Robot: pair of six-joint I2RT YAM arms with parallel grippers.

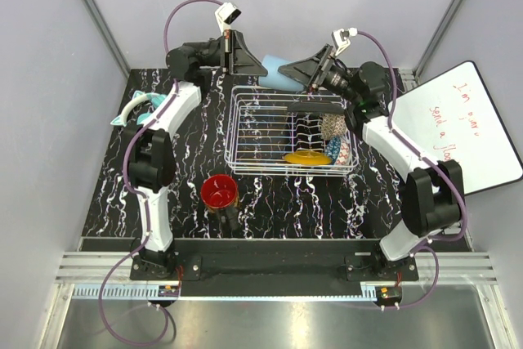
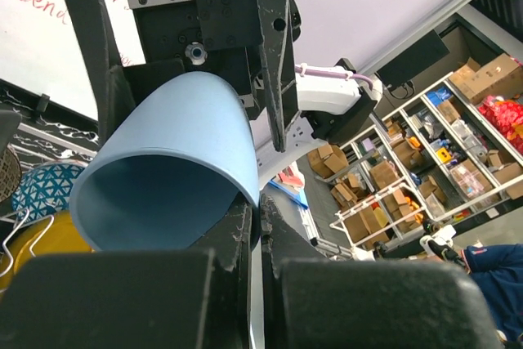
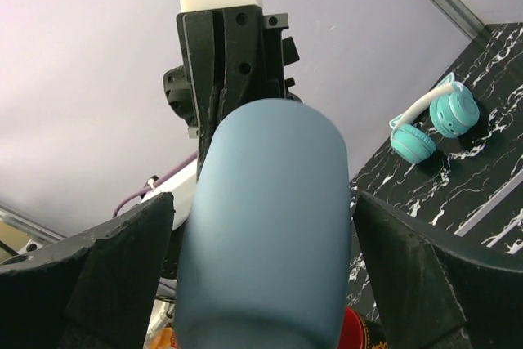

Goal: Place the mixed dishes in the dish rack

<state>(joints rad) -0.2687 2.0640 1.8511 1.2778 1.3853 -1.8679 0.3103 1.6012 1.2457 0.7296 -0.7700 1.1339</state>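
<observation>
The light blue cup (image 1: 278, 72) is held in the air behind the dish rack (image 1: 237, 132). My left gripper (image 1: 255, 64) is shut on its rim, as the left wrist view shows (image 2: 260, 212), with the cup (image 2: 163, 169) opening toward that camera. My right gripper (image 1: 296, 76) is open with a finger on each side of the cup (image 3: 265, 226), and gaps show on both sides. The rack holds the gold lattice bowl (image 1: 329, 126), the mustard-yellow plate (image 1: 306, 157) and the black flowered plate (image 1: 306, 130) upright in the prongs. The dark mug with red inside (image 1: 219, 193) stands on the table.
A teal patterned bowl (image 1: 340, 151) also lies in the rack. Teal headphones (image 1: 140, 109) lie on the table at the far left. A whiteboard (image 1: 474, 128) leans at the right. Grey walls enclose the black marbled table (image 1: 188, 161).
</observation>
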